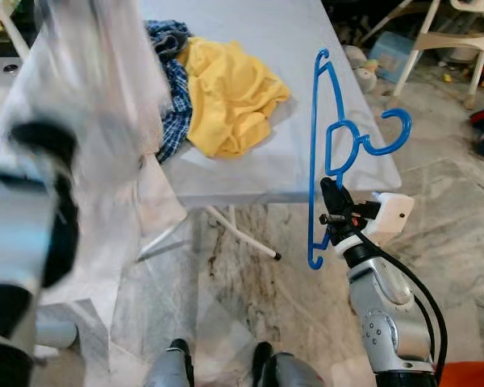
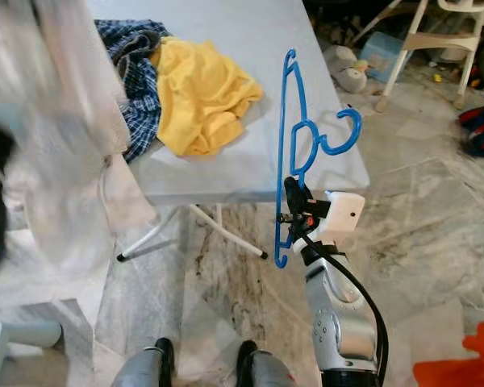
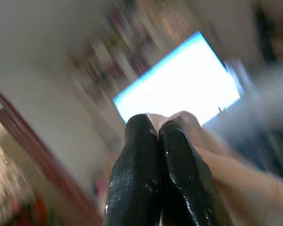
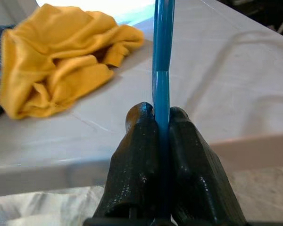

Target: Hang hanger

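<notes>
While the right gripper (image 4: 161, 123) clamps a blue plastic hanger (image 1: 331, 145) upright at the folding table's (image 1: 306, 173) near right corner, the left gripper (image 3: 158, 129) pinches pale fabric (image 3: 188, 123) (badly blurred). Yellow cloth (image 1: 226, 97) lies beside a blue plaid garment (image 1: 173, 89) on the table.

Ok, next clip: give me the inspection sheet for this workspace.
Surface: grey folding table, on a marbled floor.
Job's things: blue hanger, held upright at the table's near edge, hook pointing right.
Clutter: yellow cloth and checked cloth bunched on the table.
Grippers: right gripper shut on the hanger; left gripper shut on pale fabric, raised and blurred.
Cables: black cable along the right arm.
Surroundings: white chair, toys on the floor.
</notes>
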Controlling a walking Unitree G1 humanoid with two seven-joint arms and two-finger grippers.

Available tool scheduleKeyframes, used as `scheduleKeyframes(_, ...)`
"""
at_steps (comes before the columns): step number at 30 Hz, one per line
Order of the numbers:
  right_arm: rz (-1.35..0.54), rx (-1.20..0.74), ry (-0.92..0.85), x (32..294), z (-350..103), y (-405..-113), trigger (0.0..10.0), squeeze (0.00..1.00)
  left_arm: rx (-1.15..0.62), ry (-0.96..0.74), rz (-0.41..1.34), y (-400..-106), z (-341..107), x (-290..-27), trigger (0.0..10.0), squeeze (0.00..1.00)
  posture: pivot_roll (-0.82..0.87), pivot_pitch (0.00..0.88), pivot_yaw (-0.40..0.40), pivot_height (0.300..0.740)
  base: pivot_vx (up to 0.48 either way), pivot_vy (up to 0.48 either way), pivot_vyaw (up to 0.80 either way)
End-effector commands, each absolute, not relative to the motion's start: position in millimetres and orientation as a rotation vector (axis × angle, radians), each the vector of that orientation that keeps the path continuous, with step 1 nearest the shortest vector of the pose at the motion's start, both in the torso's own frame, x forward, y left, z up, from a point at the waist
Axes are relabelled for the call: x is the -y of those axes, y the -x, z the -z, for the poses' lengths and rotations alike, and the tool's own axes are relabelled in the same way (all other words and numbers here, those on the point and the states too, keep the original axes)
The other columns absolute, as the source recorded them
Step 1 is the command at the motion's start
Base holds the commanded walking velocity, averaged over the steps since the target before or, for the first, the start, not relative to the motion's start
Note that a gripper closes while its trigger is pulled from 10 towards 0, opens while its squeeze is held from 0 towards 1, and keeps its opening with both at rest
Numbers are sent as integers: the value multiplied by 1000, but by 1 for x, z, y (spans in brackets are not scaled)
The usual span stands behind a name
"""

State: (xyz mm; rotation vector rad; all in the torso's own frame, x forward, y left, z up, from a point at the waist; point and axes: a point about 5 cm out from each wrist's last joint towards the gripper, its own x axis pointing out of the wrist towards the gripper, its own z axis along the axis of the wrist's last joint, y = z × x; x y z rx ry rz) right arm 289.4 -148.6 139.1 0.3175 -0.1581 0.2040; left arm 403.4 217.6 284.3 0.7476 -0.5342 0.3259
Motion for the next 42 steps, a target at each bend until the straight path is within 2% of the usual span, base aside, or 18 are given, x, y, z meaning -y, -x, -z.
scheduleKeyframes(1,-205,170,-306,152,-144,-288,10000,0,528,-703,-359,-401,-285,-227,10000,0,46,263,-97,740,0,0,0)
scheduleKeyframes(5,-220,163,-303,151,-144,-288,10000,0,469,-697,-353,-398,-262,-233,10000,0,50,262,-103,740,0,0,0)
scheduleKeyframes(6,-235,159,-300,148,-144,-289,10000,0,410,-663,-346,-395,-245,-239,10000,0,55,259,-107,740,0,0,0)
scheduleKeyframes(11,-240,158,-302,147,-144,-290,10000,0,353,-608,-294,-393,-229,-242,10000,0,68,260,-104,740,0,0,0)
scheduleKeyframes(12,-242,155,-304,146,-143,-291,10000,0,335,-562,-279,-391,-224,-245,10000,1000,78,262,-101,740,0,0,0)
scheduleKeyframes(14,-246,148,-309,144,-141,-291,10000,0,313,-481,-279,-386,-215,-252,10000,1000,88,262,-99,740,0,0,0)
scheduleKeyframes(20,-262,143,-325,138,-140,-293,10000,0,370,-448,-231,-378,-217,-256,10000,1000,122,260,-86,740,0,0,0)
scheduleKeyframes(25,-266,143,-331,136,-139,-295,10000,0,483,-508,-215,-370,-234,-257,10000,1000,140,257,-82,740,0,0,0)
scheduleKeyframes(26,-267,142,-337,133,-138,-295,10000,0,594,-614,-204,-359,-248,-253,10000,1000,160,260,-78,740,0,0,0)
scheduleKeyframes(29,-272,139,-342,131,-137,-296,10000,0,641,-700,-178,-345,-245,-247,10000,1000,169,262,-77,740,0,0,0)
scheduleKeyframes(34,-276,139,-346,129,-136,-298,10000,0,597,-722,-141,-333,-226,-247,10000,1000,181,261,-75,740,0,0,0)
scheduleKeyframes(36,-281,141,-350,128,-137,-299,10000,0,457,-633,-176,-325,-201,-252,10000,1000,183,261,-77,740,0,0,0)
scheduleKeyframes(42,-288,137,-348,128,-135,-300,10000,0,360,-505,-245,-307,-196,-246,10000,1000,197,264,-82,740,0,0,0)
